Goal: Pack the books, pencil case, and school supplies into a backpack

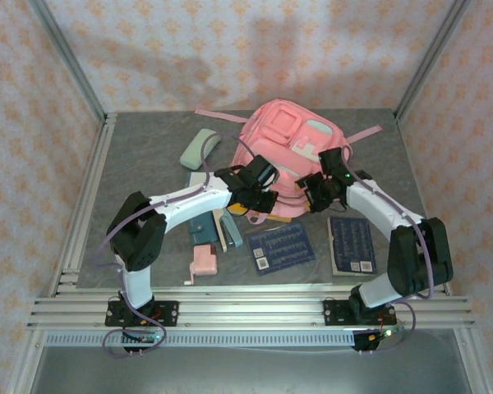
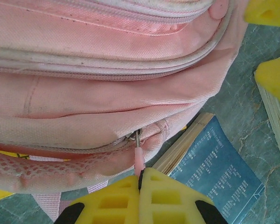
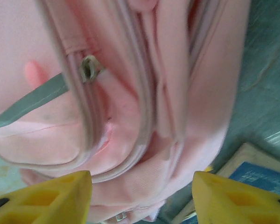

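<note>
Fabric of the backpack [image 1: 287,139] is sagging softly; left end effector [image 2: 141,179] is pinching its zipper pull [image 2: 139,158], lower centre, the likeliest hold; right end effector [image 3: 142,196] is gaping open.

— What sort of place is this?
— A robot test booth, more lab than home. Metal frame bars [image 1: 71,57] box in a grey table [image 1: 148,131], and a left arm [image 1: 185,203] and a right arm [image 1: 386,215] are bolted to rails [image 1: 255,308] at its near edge.
— And the flowery walls?
— Patterned sheets [image 1: 255,41] stand just behind the frame on three sides, like a backdrop, not a room's walls.
</note>
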Controlling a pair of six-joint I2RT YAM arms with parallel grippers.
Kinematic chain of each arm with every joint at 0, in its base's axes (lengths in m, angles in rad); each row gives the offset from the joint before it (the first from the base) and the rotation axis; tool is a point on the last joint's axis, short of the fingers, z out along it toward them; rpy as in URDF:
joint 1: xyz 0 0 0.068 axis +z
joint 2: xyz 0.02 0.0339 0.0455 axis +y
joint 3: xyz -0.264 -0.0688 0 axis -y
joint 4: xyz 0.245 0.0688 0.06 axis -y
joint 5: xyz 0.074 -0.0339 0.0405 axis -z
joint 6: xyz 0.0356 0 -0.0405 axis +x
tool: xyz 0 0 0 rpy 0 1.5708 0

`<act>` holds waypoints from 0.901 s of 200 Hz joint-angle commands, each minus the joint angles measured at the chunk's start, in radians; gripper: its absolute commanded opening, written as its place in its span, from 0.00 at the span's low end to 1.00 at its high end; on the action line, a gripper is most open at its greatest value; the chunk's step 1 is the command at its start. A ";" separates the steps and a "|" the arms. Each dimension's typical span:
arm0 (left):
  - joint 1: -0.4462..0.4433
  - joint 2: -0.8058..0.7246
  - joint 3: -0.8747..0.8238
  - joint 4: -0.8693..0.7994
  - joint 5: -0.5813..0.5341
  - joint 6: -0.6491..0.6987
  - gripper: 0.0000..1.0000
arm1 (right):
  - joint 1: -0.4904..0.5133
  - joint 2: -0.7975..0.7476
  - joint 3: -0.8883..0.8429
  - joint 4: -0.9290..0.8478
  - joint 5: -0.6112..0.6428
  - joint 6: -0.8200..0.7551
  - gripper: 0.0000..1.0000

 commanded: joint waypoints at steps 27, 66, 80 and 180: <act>-0.001 -0.004 -0.024 0.012 -0.002 -0.009 0.00 | 0.031 0.010 -0.045 0.152 -0.008 0.172 0.66; -0.001 -0.012 -0.016 0.000 -0.002 -0.004 0.00 | 0.041 -0.018 -0.120 0.212 0.016 0.170 0.67; 0.000 -0.019 -0.015 -0.004 -0.005 -0.001 0.00 | 0.041 -0.037 -0.160 0.249 0.024 0.171 0.67; -0.002 -0.033 -0.060 0.015 0.009 0.001 0.00 | 0.039 0.061 -0.107 0.347 0.032 0.122 0.49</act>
